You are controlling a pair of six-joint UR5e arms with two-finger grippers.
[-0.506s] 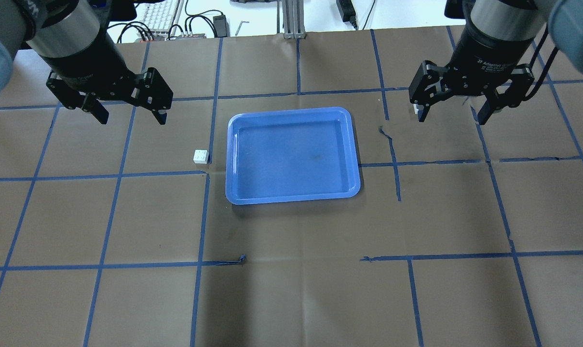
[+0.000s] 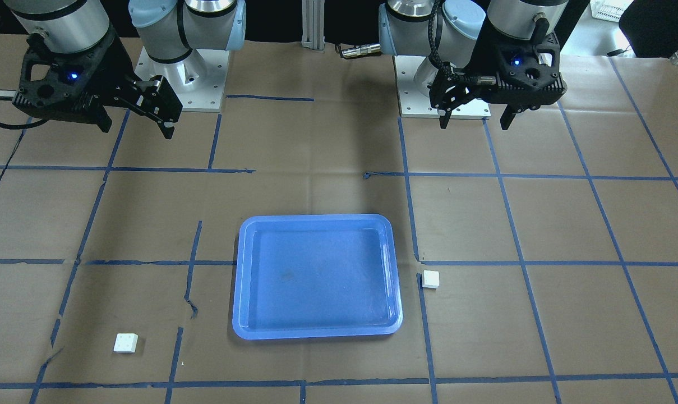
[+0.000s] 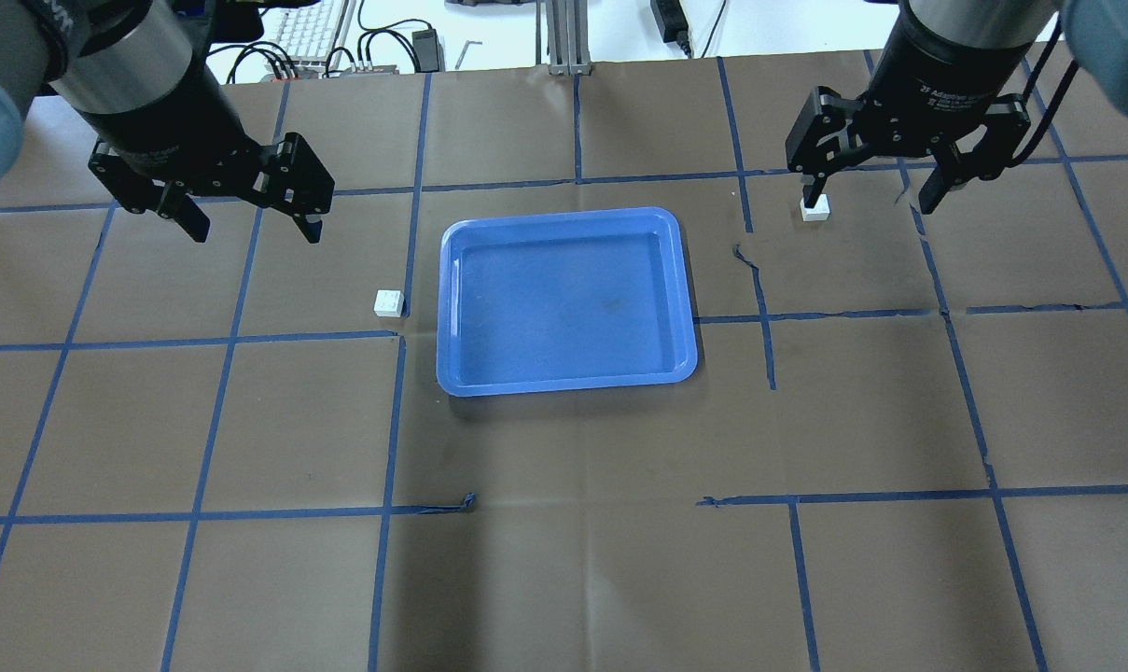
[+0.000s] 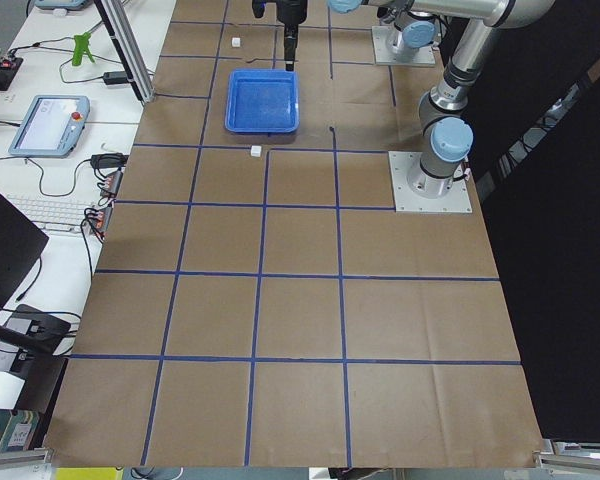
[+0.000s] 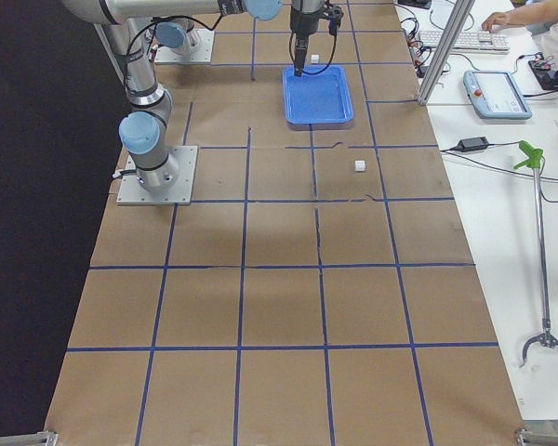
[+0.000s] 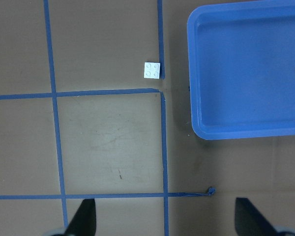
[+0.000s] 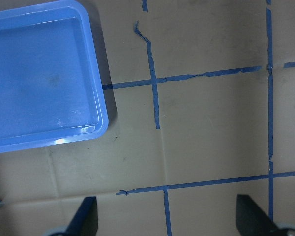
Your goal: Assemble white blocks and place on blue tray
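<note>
Since half a second back: right pincer (image 3: 870, 199) has drawn off toward the far edge in the overhead view. This uncovers the right white block (image 3: 814, 211), which its inner finger had half hidden. Left pincer (image 3: 255, 229) barely shifted.

Counter (image 3: 564, 579): brown paper, blue tape grid. Blue tray (image 3: 564, 299) mid-counter, nothing in it. Both pincers spread wide, holding nothing, hanging high.

Left white block (image 3: 389, 302): studs up, just beside the tray's left rim, not touching. Right white block: well apart from the tray, on the right arm's side.

Key relation: the left wrist view puts the left white block ahead of the fingers, slightly left of centre. Left arm is nearer. Square brick, so no long axis to match. The right white block is outside the right wrist view.
</note>
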